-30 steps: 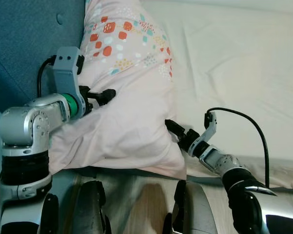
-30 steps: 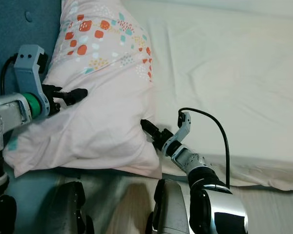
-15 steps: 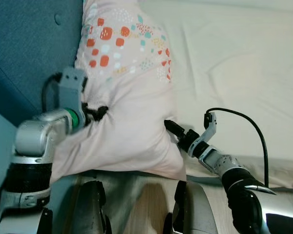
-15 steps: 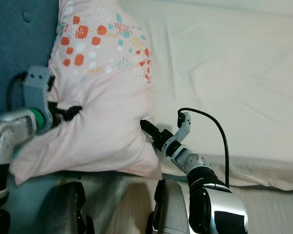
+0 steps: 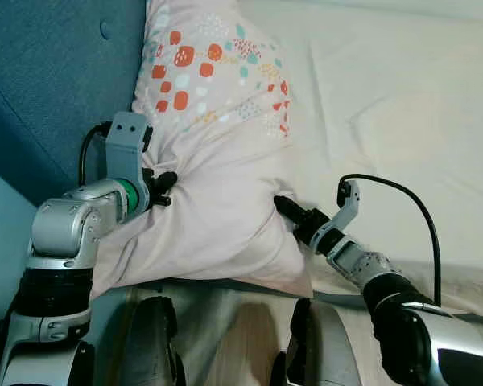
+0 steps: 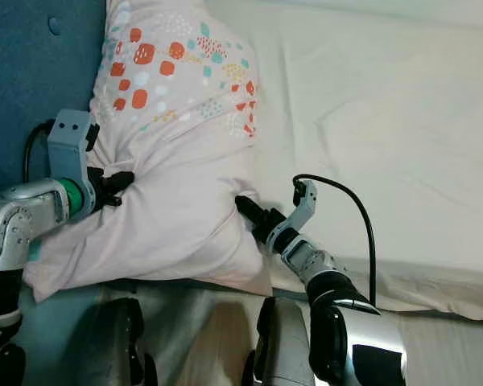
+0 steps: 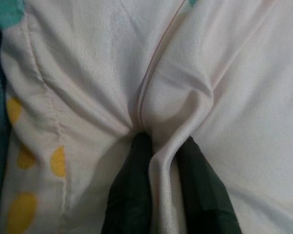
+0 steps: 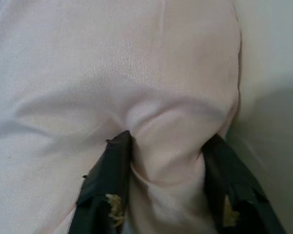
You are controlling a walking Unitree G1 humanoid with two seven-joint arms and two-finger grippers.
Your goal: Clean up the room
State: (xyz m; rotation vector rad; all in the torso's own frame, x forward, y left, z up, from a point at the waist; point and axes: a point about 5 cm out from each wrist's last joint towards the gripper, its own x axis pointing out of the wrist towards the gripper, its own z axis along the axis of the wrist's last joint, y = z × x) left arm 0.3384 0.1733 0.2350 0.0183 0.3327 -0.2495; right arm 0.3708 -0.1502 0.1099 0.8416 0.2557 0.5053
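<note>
At the near edge of the bed (image 5: 402, 104), one pale pink pillow (image 5: 217, 201) lies between the robot's two arms, its far end printed with orange, teal and yellow spots and pushed up against the blue padded headboard (image 5: 48, 80) on the left. The left claw (image 5: 163, 188) is on the pillow's left side, its two black fingers (image 7: 132, 195) pinched together on a ridge of the pink fabric, which the left wrist view shows squeezed into a narrow fold between them. The right claw (image 5: 288, 211) is at the pillow's right edge near the lower corner; its two fingers (image 8: 110, 180) stand apart with a bulge of the pillow pressed in between them, both touching the cloth. A black cable (image 5: 402, 201) loops from the right wrist over the cream sheet (image 6: 386, 121), which is creased and covers the mattress out to the far side. Beyond the claws, one pillow is the single loose thing on the bed.
</note>
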